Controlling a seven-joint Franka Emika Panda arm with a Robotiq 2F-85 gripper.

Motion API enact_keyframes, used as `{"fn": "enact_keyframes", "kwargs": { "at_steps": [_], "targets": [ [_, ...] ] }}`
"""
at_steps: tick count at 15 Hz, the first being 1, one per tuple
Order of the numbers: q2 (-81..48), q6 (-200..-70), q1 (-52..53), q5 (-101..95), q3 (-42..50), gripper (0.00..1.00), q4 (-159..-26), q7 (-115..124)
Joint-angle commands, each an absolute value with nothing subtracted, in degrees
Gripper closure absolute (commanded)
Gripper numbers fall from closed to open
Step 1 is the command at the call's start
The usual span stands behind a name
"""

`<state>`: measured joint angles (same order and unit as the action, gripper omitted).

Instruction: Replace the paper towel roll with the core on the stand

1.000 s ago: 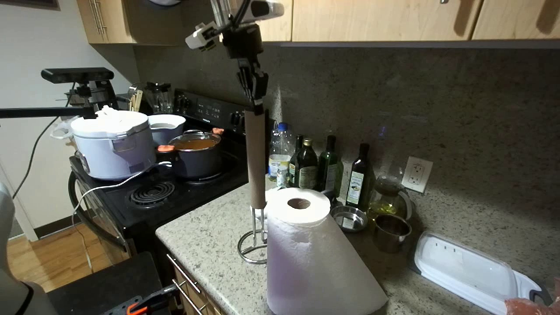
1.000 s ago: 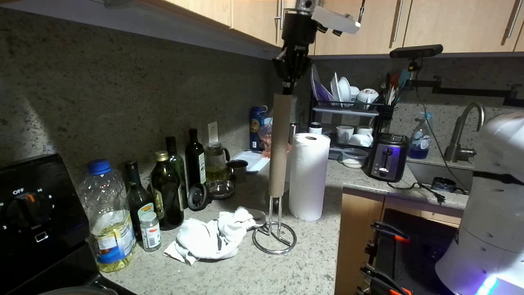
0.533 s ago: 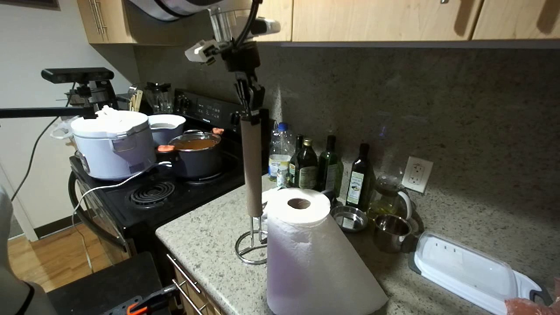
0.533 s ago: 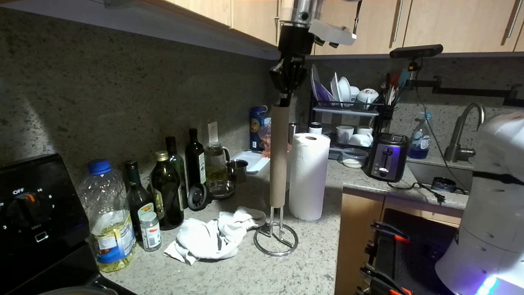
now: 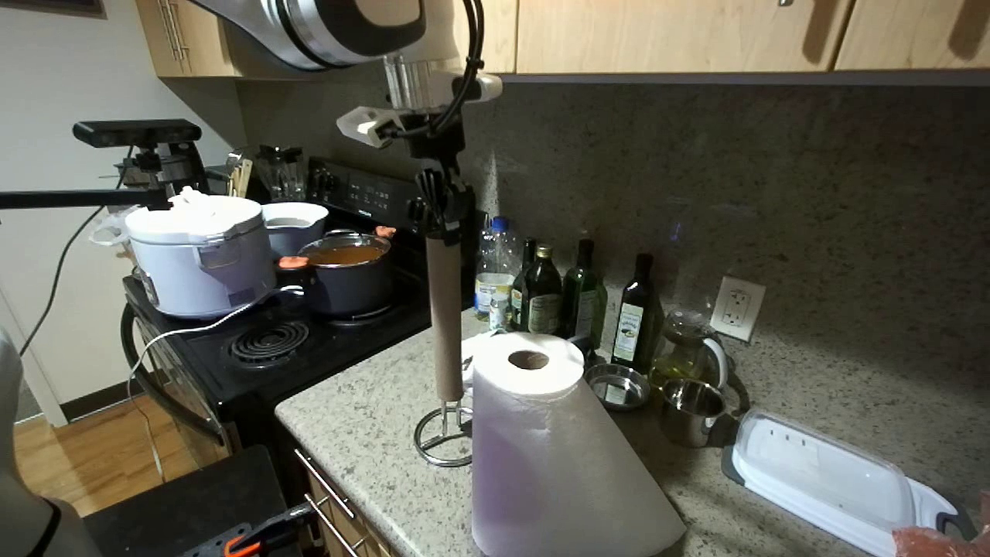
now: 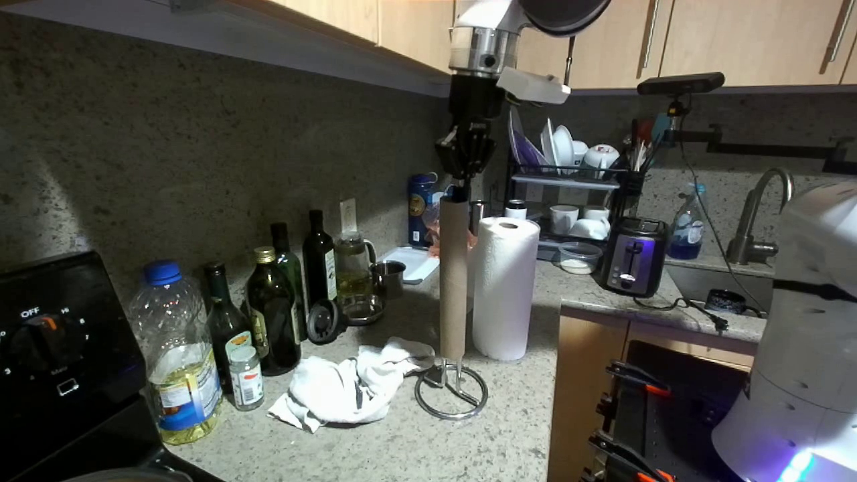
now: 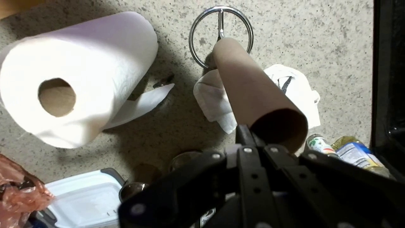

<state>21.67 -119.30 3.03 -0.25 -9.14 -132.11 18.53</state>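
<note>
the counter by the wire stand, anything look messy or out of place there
Yes: a white cloth lies crumpled right by the stand, so it looks dropped rather than put away. In the wrist view, a loose sheet also seems to stick out from the paper towel roll instead of lying flat. I see no spill or breakage.

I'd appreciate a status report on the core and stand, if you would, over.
End effector shut on core at its top. Core around the stand, not yet fully down. Cloth and roll close by the stand, neither apparently blocking.

Core (image 6: 453,281) sleeved on stand (image 6: 452,416); ext. view: cloth (image 6: 338,393) L, roll (image 6: 504,294) R, behind.
</note>
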Motion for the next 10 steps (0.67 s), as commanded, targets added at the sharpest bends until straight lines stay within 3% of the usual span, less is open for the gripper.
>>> {"fn": "enact_keyframes", "kwargs": {
  "at_steps": [1,6,7,8,9,10],
  "targets": [
    [21.3,-120.7,3.8,1.8,-8.2,1.0,-133.7,16.3],
    [21.0,-120.8,3.9,2.6,-8.2,1.0,-135.1,16.1],
    [21.1,-120.9,3.9,2.6,-8.2,0.89,-135.4,16.0],
    [21.1,-120.8,3.9,2.6,-8.2,0.91,-135.7,16.0],
    [21.2,-120.7,3.9,2.6,-8.2,0.84,-136.0,16.0],
    [21.4,-120.7,4.0,2.7,-8.2,0.65,-136.2,16.1]
  ]
}}
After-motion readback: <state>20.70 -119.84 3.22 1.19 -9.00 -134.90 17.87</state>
